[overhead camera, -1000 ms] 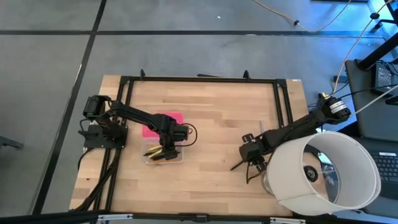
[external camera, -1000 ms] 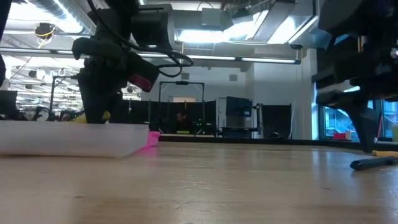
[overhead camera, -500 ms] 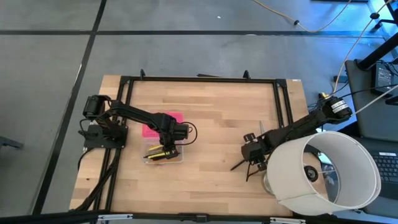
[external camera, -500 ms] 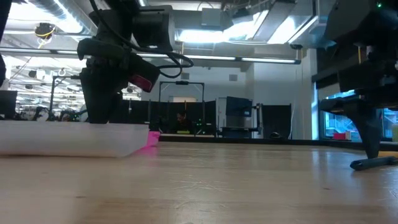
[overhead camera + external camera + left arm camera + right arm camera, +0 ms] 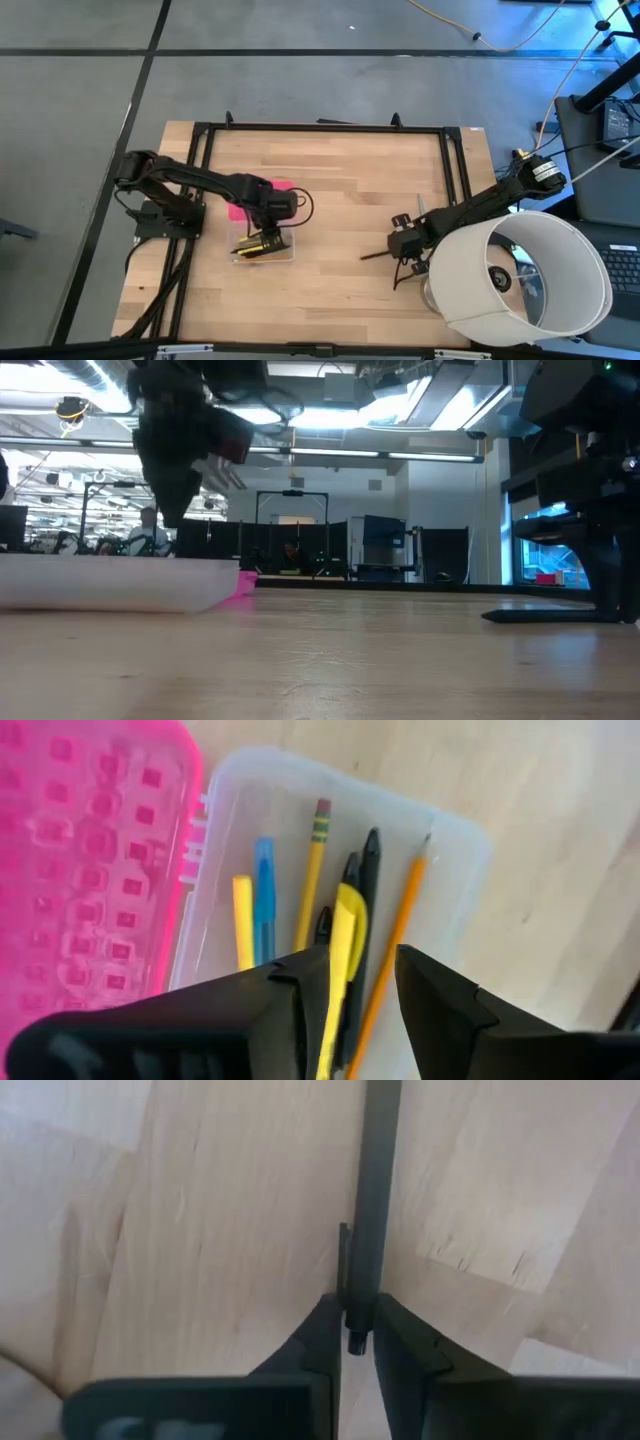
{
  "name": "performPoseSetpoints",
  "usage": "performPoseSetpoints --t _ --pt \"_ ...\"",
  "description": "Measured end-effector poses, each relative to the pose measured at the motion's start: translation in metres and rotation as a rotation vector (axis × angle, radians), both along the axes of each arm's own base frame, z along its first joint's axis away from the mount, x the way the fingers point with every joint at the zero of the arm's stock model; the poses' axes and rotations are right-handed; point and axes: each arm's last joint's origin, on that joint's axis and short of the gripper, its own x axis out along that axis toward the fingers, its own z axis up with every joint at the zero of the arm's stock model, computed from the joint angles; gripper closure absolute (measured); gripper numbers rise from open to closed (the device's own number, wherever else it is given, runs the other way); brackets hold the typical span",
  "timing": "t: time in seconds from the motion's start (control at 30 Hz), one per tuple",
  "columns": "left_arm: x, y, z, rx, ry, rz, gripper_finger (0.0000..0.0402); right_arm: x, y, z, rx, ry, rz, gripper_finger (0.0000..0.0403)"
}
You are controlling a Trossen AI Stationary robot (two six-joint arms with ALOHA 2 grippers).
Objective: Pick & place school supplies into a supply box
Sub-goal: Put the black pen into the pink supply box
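The supply box (image 5: 262, 250), a clear case with its pink lid (image 5: 237, 209) folded open toward the far side, sits left of the table's centre. Several pens and pencils (image 5: 315, 870) lie inside it. My left gripper (image 5: 360, 985) hovers open just above the box with nothing between its fingers; the low view shows it (image 5: 172, 510) clear of the box wall (image 5: 120, 582). At the right, my right gripper (image 5: 403, 247) points down, shut on a black pen (image 5: 378, 254). My right gripper pinches the black pen between its two fingers near the pen's clip end (image 5: 362, 1295), coming from above and lying across the pen. The pen lies about level at the table top (image 5: 540, 615), its free end pointing toward the table's left.
A large white lampshade (image 5: 525, 275) stands at the near right corner, close beside my right gripper. A black frame (image 5: 320, 128) runs along the far edge and sides of the table. Bare wood (image 5: 340, 210) lies between the box and the pen.
My left gripper has risen from inside the box and now hangs above it. My right gripper has closed on the black pen. The pen has swung round from a slant toward the near edge and now lies level, pointing left.
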Motion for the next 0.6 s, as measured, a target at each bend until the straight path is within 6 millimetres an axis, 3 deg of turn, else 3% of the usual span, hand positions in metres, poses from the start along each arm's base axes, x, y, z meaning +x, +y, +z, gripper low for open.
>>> performPoseSetpoints --t 0.17,0.43,0.6 --pt "-0.003 0.000 0.019 -0.006 -0.119 0.018 0.0292 0.009 0.003 0.007 0.012 -0.031 -0.004 0.0349" --pt "0.002 0.000 0.049 0.005 -0.415 -0.034 0.0294 0.041 0.000 0.040 0.061 -0.197 -0.063 0.0351" --pt "-0.009 0.006 0.075 0.048 -0.563 -0.016 0.0291 0.062 -0.010 0.065 0.031 -0.327 -0.135 0.0348"
